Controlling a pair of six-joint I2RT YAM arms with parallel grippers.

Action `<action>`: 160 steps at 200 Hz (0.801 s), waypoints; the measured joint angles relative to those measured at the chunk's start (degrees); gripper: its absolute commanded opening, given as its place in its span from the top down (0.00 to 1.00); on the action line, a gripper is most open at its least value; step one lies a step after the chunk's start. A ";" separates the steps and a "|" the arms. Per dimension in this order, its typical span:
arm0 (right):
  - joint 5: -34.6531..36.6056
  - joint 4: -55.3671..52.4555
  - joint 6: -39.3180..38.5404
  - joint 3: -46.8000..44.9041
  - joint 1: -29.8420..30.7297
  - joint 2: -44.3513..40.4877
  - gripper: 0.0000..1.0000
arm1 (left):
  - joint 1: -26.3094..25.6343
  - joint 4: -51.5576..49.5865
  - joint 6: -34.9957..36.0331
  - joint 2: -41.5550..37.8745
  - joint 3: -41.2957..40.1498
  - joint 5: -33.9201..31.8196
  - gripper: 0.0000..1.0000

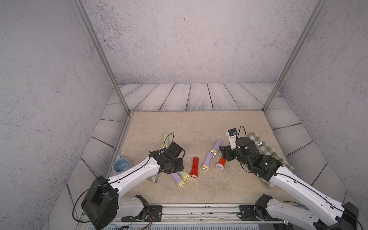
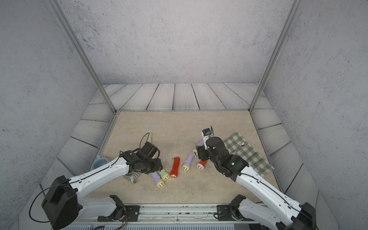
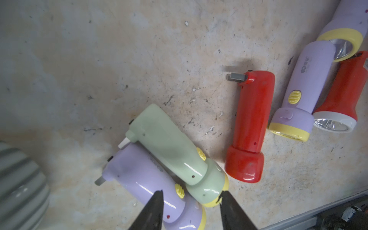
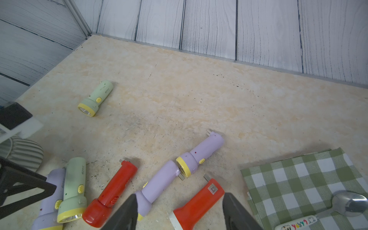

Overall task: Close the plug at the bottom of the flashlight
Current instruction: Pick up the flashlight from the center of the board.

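Note:
Several flashlights lie on the beige table, most with a metal plug folded out at the base. My left gripper (image 3: 191, 194) is open and hovers over a lilac flashlight (image 3: 143, 179) and a green flashlight (image 3: 169, 145) lying side by side; their plugs (image 3: 123, 143) stick out. A red flashlight (image 1: 194, 167) with its plug (image 3: 236, 76) out lies mid-table. My right gripper (image 4: 179, 197) is open above a red flashlight with a white rim (image 4: 199, 203), whose plug (image 4: 206, 177) is out. Two lilac flashlights (image 4: 201, 151) lie end to end beside it.
A lone green flashlight (image 1: 165, 139) lies farther back on the left. A blue cup (image 1: 120, 165) and a ribbed grey pot (image 1: 154, 178) sit by the left arm. A green checked cloth (image 1: 266, 147) with a spoon (image 4: 348, 203) lies at the right. Plank walls enclose the table.

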 measured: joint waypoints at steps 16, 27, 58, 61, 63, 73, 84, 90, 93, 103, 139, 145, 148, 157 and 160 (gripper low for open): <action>-0.31 1.18 0.35 -0.92 0.00 -1.09 0.31 | -0.11 1.14 -0.55 1.81 0.00 -0.33 0.49; -0.50 1.42 0.52 -1.55 0.00 -1.84 0.31 | -0.13 1.64 -0.74 3.13 0.02 -0.79 0.49; -0.81 2.29 0.94 -2.16 0.00 -2.51 0.30 | -0.17 1.55 -0.50 8.39 1.86 -1.38 0.49; -0.83 2.40 0.96 -2.21 0.00 -2.51 0.30 | -0.17 1.62 -0.48 8.83 1.99 -1.40 0.49; -0.85 2.45 0.98 -2.23 0.00 -2.51 0.30 | -0.17 1.68 -0.48 9.09 2.08 -1.40 0.49; -0.92 2.73 1.05 -2.38 0.00 -2.51 0.30 | -0.17 1.75 -0.28 10.12 2.38 -1.53 0.49; -0.94 2.91 1.09 -2.56 0.00 -2.51 0.30 | -0.17 1.77 0.00 10.97 2.73 -1.66 0.48; -0.94 2.95 1.11 -2.60 0.00 -2.51 0.30 | -0.17 1.75 0.20 11.52 3.04 -1.84 0.49; -0.94 2.99 1.11 -2.64 0.00 -2.51 0.30 | -0.17 1.73 0.31 11.76 3.21 -1.88 0.49; -0.94 3.15 1.11 -2.71 0.00 -2.51 0.30 | -0.17 1.70 0.68 13.20 4.11 -2.21 0.49; -0.90 3.30 1.11 -2.78 0.00 -2.51 0.30 | -0.17 1.75 3.26 19.67 8.87 -2.71 0.49; -0.90 3.30 1.11 -2.78 0.00 -2.51 0.30 | -0.15 1.66 3.87 20.85 9.92 -2.82 0.49; -0.90 3.30 1.11 -2.78 0.00 -2.51 0.30 | -0.15 1.64 4.13 21.51 10.54 -2.89 0.49; -0.90 3.32 1.11 -2.78 0.00 -2.51 0.30 | -0.15 1.64 4.98 23.10 11.98 -2.97 0.49; -0.90 3.32 1.11 -2.78 0.00 -2.51 0.30 | -0.15 1.66 5.16 23.54 12.41 -2.99 0.49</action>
